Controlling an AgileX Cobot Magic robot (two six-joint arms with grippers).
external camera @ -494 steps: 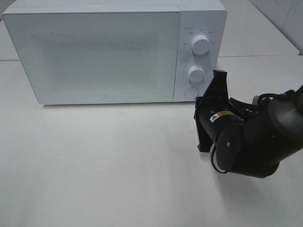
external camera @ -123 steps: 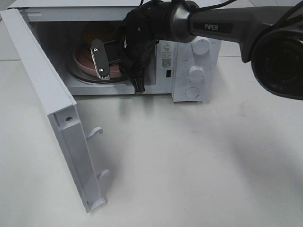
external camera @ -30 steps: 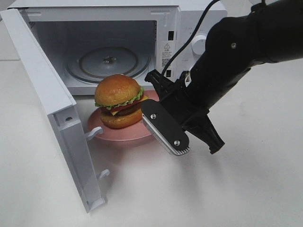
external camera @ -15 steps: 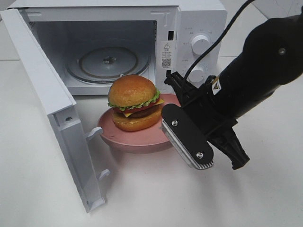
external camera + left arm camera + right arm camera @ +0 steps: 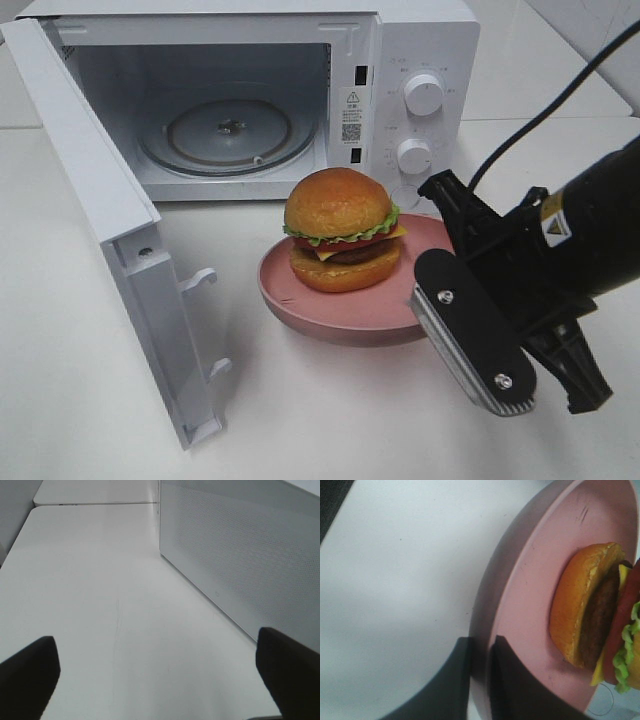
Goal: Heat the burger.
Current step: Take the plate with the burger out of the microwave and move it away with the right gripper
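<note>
White microwave [image 5: 420, 40] at table rear, door [image 5: 100, 220] swung wide, glass turntable [image 5: 228, 135] bare. Pink plate [image 5: 345, 305] in the air before it, carrying burger [image 5: 342, 243]. Right gripper [image 5: 480, 675] pinching plate rim. Left gripper [image 5: 155, 672] spread over bare table.

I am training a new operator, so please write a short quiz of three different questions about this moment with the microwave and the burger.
1. True or false: the burger sits inside the microwave.
2. What does the right gripper clamp? A) pink plate rim B) door C) knob
3. Fill in: the microwave door is ____.

Key: 1 false, it sits on the plate outside, held above the table; 2 A; 3 open.
</note>
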